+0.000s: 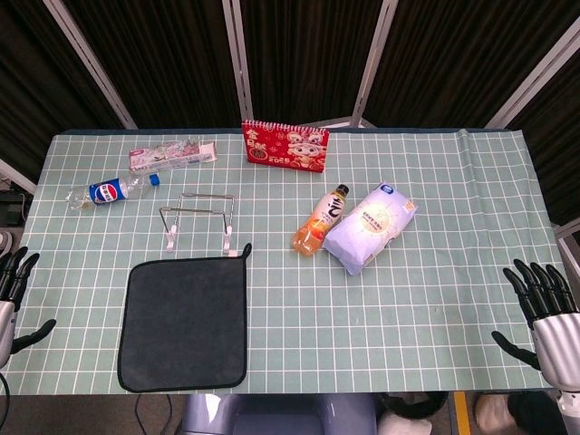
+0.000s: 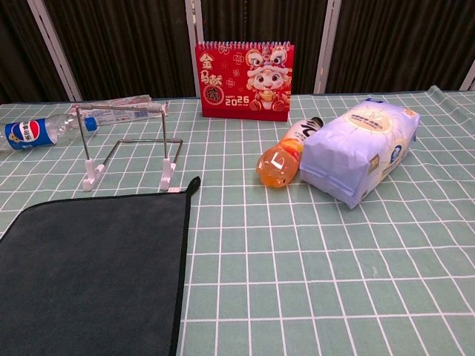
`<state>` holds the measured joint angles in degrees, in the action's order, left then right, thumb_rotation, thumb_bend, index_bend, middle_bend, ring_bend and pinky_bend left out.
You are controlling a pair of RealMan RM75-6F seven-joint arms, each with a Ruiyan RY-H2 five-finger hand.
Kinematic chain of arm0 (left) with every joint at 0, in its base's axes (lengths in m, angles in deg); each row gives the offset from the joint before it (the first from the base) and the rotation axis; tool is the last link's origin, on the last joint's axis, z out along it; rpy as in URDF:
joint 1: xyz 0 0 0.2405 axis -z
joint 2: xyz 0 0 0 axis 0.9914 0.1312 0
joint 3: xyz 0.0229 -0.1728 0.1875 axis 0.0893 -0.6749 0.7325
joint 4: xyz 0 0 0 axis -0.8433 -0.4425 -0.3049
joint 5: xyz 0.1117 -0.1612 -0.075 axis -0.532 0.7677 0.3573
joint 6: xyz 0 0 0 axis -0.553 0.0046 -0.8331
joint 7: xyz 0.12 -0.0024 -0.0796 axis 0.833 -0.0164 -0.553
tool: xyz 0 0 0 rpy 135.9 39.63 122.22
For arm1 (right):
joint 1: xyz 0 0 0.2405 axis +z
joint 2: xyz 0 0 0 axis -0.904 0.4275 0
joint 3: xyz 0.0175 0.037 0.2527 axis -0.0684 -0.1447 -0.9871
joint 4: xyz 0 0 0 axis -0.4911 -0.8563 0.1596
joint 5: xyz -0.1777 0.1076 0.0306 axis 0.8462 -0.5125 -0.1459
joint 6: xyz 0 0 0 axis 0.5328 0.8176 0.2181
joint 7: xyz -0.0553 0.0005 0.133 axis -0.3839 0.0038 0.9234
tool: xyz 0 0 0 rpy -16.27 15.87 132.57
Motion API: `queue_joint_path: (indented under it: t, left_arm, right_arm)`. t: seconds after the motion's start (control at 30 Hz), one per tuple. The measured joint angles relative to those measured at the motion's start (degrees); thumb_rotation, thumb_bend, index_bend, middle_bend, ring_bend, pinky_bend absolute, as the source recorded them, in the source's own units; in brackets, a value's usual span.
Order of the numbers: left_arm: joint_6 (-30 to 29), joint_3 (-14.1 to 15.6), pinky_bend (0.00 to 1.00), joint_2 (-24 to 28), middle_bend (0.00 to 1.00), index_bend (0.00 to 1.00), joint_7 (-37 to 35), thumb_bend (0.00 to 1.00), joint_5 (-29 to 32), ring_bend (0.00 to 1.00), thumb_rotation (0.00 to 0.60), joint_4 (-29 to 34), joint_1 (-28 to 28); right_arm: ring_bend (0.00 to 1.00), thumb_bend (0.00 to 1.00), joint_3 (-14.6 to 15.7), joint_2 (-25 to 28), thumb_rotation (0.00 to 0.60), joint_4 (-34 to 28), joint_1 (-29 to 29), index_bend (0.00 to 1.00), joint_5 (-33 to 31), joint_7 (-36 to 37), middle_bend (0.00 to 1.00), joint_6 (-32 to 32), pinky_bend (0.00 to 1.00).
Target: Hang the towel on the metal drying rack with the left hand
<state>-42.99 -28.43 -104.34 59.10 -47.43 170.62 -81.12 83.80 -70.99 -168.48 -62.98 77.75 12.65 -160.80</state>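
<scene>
Two hands at the near table corners, left hand [image 1: 13,292] and right hand [image 1: 546,310], fingers spread and holding nothing; dark towel [image 1: 186,323] flat on the checked cloth [image 1: 435,272], just in front of the metal drying rack [image 1: 201,220], upright, untouched.

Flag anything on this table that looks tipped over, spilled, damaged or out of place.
Two bottles lie on their sides rather than upright: the orange drink bottle leaning against the light purple package, and the Pepsi bottle left of the metal drying rack. Nothing looks spilled or damaged. The towel lies flat.
</scene>
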Motion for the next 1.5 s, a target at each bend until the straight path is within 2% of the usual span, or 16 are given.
queue_joint_path:
  t: [0.27, 0.47, 0.67, 0.77, 0.83, 0.87, 1.0, 1.1, 1.3, 1.5]
  left_arm:
    - [1.2, -0.1, 0.00, -0.3, 0.00, 0.00, 0.9, 0.00, 0.4, 0.00, 0.600, -0.1, 0.6]
    - [5.1, -1.0, 0.00, -1.1, 0.00, 0.00, 3.2, 0.00, 1.4, 0.00, 0.600, 0.6, 3.1]
    - [13.4, -1.5, 0.00, -2.1, 0.00, 0.00, 7.2, 0.00, 0.2, 0.00, 0.600, 2.1, 9.0]
    - [20.8, -1.6, 0.00, -2.6, 0.00, 0.00, 9.6, 0.00, -0.5, 0.00, 0.600, 4.0, 13.4]
    - [26.9, -1.9, 0.00, -3.3, 0.00, 0.00, 12.2, 0.04, -0.9, 0.00, 0.600, 5.2, 17.4]
    - [29.5, -2.2, 0.00, -3.8, 0.00, 0.01, 13.5, 0.09, -1.1, 0.00, 0.600, 5.5, 19.3]
    - [40.4, -3.4, 0.00, -7.9, 0.00, 0.14, 18.1, 0.26, -2.4, 0.00, 0.600, 5.4, 29.1]
    - [45.6, -4.0, 0.00, -12.1, 0.00, 0.21, 19.8, 0.31, -3.4, 0.00, 0.600, 3.1, 34.7]
    - [50.5, -3.9, 0.00, -18.7, 0.00, 0.25, 21.5, 0.32, -4.2, 0.00, 0.600, -3.2, 40.6]
    - [51.6, -2.4, 0.00, -20.1, 0.00, 0.28, 22.1, 0.33, -3.6, 0.00, 0.600, -5.4, 42.5]
  right_arm:
    - [0.00, 0.00, -0.4, -0.3, 0.600, 0.3, -0.1, 0.05, -0.9, -0.9, 0.00, 0.1, 0.00]
    - [0.00, 0.00, -0.8, -0.2, 0.600, -0.4, -0.2, 0.02, -2.5, -4.7, 0.00, 1.4, 0.00]
    - [0.00, 0.00, -1.3, -0.1, 0.600, -2.0, 0.0, 0.02, -4.3, -6.6, 0.00, 2.8, 0.00]
    - [0.00, 0.00, -1.7, -0.2, 0.600, -2.2, 0.3, 0.02, -5.5, -7.3, 0.00, 3.9, 0.00]
    - [0.00, 0.00, -2.0, -0.4, 0.600, -2.3, 0.6, 0.02, -6.5, -7.8, 0.00, 4.9, 0.00]
    - [0.00, 0.00, -2.1, -0.5, 0.600, -2.4, 0.7, 0.02, -6.9, -8.0, 0.00, 5.3, 0.00]
    - [0.00, 0.00, -2.6, -0.8, 0.600, -2.3, 1.0, 0.02, -9.2, -8.9, 0.00, 6.9, 0.00]
    - [0.00, 0.00, -3.1, -0.9, 0.600, -2.2, 1.1, 0.02, -11.0, -9.0, 0.00, 7.7, 0.00]
    - [0.00, 0.00, -3.9, -0.7, 0.600, -1.5, 0.8, 0.02, -13.3, -7.9, 0.00, 8.0, 0.00]
    - [0.00, 0.00, -4.0, -0.5, 0.600, -1.0, 0.4, 0.02, -13.8, -7.0, 0.00, 7.9, 0.00]
